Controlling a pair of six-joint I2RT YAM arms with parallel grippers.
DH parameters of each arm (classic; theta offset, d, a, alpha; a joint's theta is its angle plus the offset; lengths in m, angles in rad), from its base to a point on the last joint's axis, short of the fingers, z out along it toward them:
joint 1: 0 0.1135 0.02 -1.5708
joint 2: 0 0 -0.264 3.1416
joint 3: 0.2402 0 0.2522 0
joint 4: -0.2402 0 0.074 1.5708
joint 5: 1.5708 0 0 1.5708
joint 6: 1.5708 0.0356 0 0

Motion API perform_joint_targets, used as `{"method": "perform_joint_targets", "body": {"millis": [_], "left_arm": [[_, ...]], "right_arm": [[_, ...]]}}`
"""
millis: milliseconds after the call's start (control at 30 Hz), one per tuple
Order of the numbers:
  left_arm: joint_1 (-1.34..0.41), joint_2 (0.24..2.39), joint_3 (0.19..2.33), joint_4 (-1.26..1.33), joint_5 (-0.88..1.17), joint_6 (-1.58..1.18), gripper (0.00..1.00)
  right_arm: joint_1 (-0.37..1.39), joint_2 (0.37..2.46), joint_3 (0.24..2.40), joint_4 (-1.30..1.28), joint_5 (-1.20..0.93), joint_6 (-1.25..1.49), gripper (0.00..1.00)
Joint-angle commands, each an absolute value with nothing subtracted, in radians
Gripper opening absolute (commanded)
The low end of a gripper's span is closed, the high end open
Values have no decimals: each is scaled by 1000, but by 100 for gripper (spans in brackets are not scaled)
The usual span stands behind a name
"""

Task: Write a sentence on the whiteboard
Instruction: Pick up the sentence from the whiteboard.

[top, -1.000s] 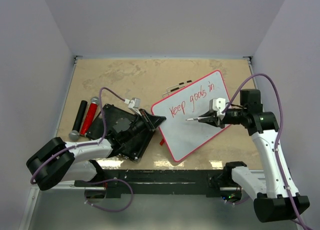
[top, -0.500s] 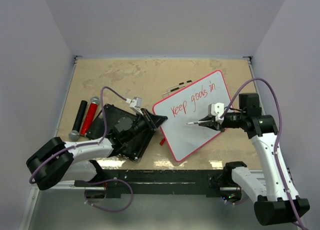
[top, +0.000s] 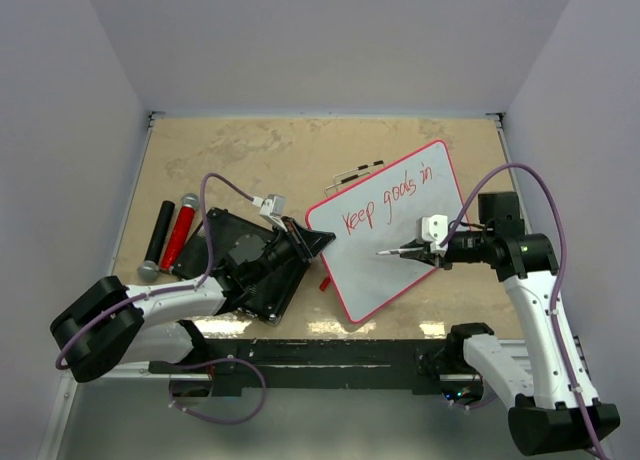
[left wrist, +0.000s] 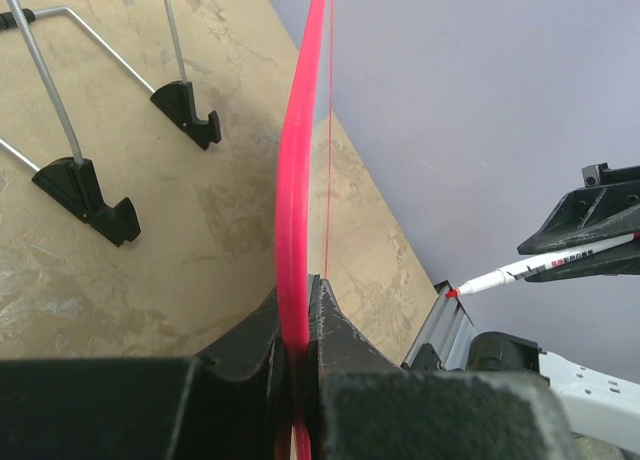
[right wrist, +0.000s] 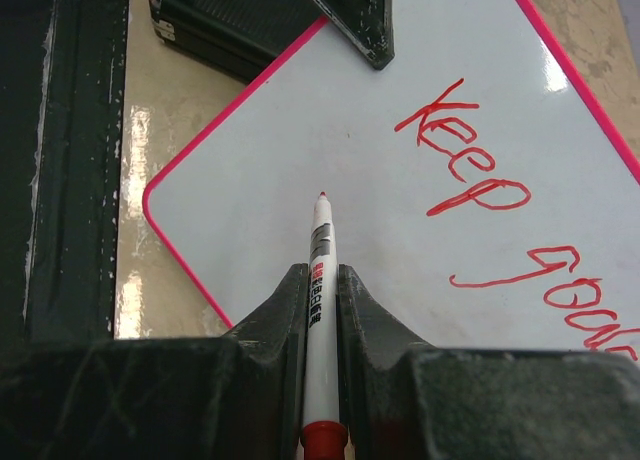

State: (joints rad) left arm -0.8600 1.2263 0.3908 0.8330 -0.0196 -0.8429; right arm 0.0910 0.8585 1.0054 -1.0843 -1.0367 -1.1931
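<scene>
Top external view shows the whiteboard [top: 390,242] held askew above the counter [top: 250,155], right of the middle, its red rim running diagonally and one corner pointing toward my left arm. The sentence [top: 385,195] so far reads "Keep goods in", a single line of red handwriting along the far half of the board; the near half is bare white. My right pincer [right wrist: 320,280] is pinching a white marker [right wrist: 318,245] with a red tip, its barrel wedged between both fingers and aimed at the blank area below the word "Keep"; whether the tip touches the surface I cannot tell. My left pincer [left wrist: 298,325] is pressed together on the whiteboard's rim at that left corner, the red edge rising straight out from between the jaws in my left wrist view. Just beside that corner, under my left arm, lies a black slab [top: 245,265]. Beyond the board's far edge a wire stand [top: 355,173] with black feet rests on the counter. Well apart, at the left side, a black cylinder [top: 158,235] and a red cylinder [top: 179,235] lie side by side.
</scene>
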Motion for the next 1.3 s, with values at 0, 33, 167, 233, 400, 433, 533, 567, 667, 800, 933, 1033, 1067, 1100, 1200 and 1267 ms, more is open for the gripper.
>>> {"method": "perform_joint_targets", "body": {"millis": [0, 33, 167, 233, 400, 433, 533, 567, 667, 800, 933, 1033, 1067, 1100, 1200, 1267], "left_arm": [[-865, 1204, 385, 836, -20, -755, 0], [-864, 1203, 382, 838, -20, -755, 0], [-864, 1204, 377, 841, -21, -752, 0], [-864, 1204, 374, 842, -23, -753, 0], [-865, 1204, 370, 847, -23, -753, 0], [-865, 1203, 370, 847, -23, -753, 0], [-865, 1206, 370, 847, -21, -753, 0], [-865, 1204, 371, 847, -21, -753, 0], [-867, 1204, 370, 848, -20, -752, 0], [-865, 1204, 370, 850, -21, -753, 0], [-865, 1207, 371, 853, -21, -752, 0], [-865, 1207, 367, 854, -20, -749, 0], [-867, 1207, 367, 857, -20, -749, 0], [-865, 1206, 365, 857, -20, -749, 0], [-865, 1207, 361, 864, -18, -747, 0], [-865, 1206, 359, 865, -18, -749, 0]], "right_arm": [[94, 857, 1005, -1086, -1023, -1198, 0], [95, 859, 1000, -1091, -1022, -1207, 0], [94, 856, 996, -1100, -1016, -1218, 0], [92, 853, 994, -1095, -1012, -1218, 0], [94, 851, 997, -1097, -994, -1224, 0], [92, 851, 999, -1101, -993, -1230, 0], [94, 851, 1002, -1108, -992, -1239, 0], [95, 850, 1002, -1109, -992, -1241, 0], [94, 850, 1003, -1117, -992, -1247, 0], [94, 850, 1002, -1121, -988, -1249, 0], [94, 848, 1003, -1121, -983, -1249, 0], [94, 850, 1003, -1121, -982, -1249, 0], [94, 850, 1003, -1120, -983, -1252, 0], [94, 850, 1002, -1121, -983, -1249, 0], [94, 851, 1002, -1123, -983, -1252, 0], [94, 851, 1003, -1123, -983, -1250, 0]]}}
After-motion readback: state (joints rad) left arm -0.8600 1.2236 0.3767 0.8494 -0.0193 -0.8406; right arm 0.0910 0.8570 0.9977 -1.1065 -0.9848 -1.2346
